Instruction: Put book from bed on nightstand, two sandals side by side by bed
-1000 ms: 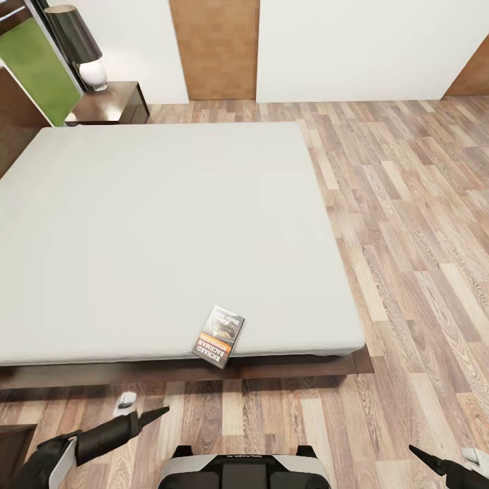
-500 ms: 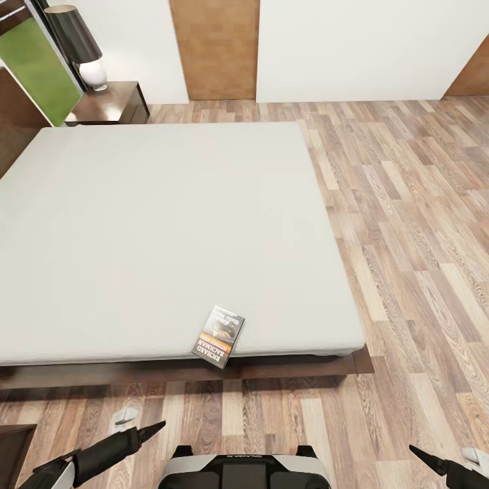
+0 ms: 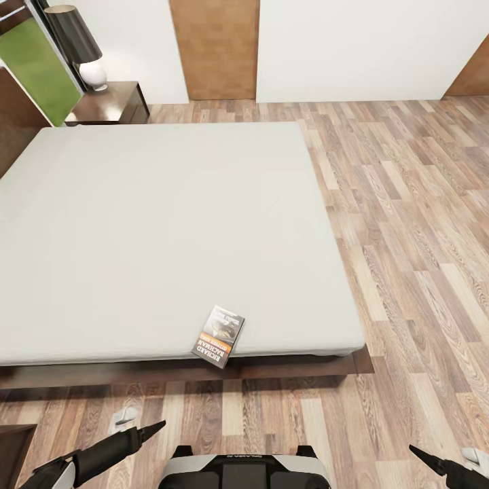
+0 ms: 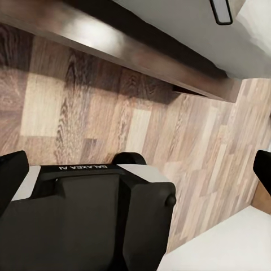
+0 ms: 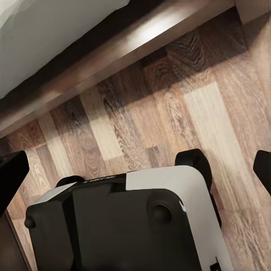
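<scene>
The book (image 3: 219, 336) lies on the bed (image 3: 170, 224) at the near edge of the pale mattress, its lower corner hanging over the dark frame. One nightstand (image 3: 112, 102) stands at the far left beside the bed's head. My left gripper (image 3: 146, 429) hangs low over the floor, nearer than the book and to its left. In the left wrist view its fingers (image 4: 11, 180) stand wide apart. My right gripper (image 3: 424, 458) is at the lower right, and its fingers (image 5: 11, 169) are also spread with nothing between them. The sandals are out of view.
A black-shaded lamp (image 3: 78, 41) stands on the nightstand. A brown door (image 3: 216, 47) is in the far wall. Wood-plank floor (image 3: 407, 238) stretches to the bed's right. My base (image 3: 244, 472) sits just short of the bed frame (image 4: 113, 42). A dark wooden corner (image 3: 13, 441) shows at the lower left.
My left gripper sank a little toward the floor a second ago and has held still since. The book, the right arm and the camera have not moved.
</scene>
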Robot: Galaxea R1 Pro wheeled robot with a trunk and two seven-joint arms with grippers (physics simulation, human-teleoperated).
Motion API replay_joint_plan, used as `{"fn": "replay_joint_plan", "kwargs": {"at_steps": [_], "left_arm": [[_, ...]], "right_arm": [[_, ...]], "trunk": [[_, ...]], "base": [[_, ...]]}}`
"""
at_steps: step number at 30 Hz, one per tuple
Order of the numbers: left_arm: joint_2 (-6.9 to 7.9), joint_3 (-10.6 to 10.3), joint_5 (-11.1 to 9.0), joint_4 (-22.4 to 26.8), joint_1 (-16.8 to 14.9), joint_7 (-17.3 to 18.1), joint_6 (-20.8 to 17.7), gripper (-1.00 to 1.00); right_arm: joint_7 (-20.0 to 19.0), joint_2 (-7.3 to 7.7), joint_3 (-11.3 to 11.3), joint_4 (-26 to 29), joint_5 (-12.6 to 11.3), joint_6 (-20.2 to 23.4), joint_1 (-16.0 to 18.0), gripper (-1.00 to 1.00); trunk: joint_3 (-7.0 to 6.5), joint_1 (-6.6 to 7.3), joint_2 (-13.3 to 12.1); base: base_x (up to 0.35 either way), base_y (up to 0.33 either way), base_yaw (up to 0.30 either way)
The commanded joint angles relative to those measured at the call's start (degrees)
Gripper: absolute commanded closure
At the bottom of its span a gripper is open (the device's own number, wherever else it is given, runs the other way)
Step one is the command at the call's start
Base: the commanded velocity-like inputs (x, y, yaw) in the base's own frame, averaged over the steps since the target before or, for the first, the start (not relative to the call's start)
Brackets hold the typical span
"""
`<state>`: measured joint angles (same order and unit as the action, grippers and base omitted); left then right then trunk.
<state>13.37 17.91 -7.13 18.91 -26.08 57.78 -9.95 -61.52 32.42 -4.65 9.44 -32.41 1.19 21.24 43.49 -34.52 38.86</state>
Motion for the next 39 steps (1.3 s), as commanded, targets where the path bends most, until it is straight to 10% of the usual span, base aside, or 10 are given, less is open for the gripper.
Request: {"fn": "replay_joint_plan", "kwargs": {"at_steps": [1, 39], "left_arm": [[0.00, 0.1, -0.3, 0.0, 0.0, 0.2, -0.6, -1.00], [-0.14, 0.1, -0.3, -0.8, 0.0, 0.2, -0.8, -1.00]], "right_arm": [[-0.2, -0.01, -0.5, 0.0, 0.3, 0.1, 0.0, -1.00], [-0.2, -0.03, -0.5, 0.0, 0.4, 0.1, 0.0, -1.00]], "trunk": [[0.04, -0.01, 0.0], [0.04, -0.01, 0.0]], "base": [[0.000, 0.000, 0.000], [-0.055, 0.000, 0.024]]}}
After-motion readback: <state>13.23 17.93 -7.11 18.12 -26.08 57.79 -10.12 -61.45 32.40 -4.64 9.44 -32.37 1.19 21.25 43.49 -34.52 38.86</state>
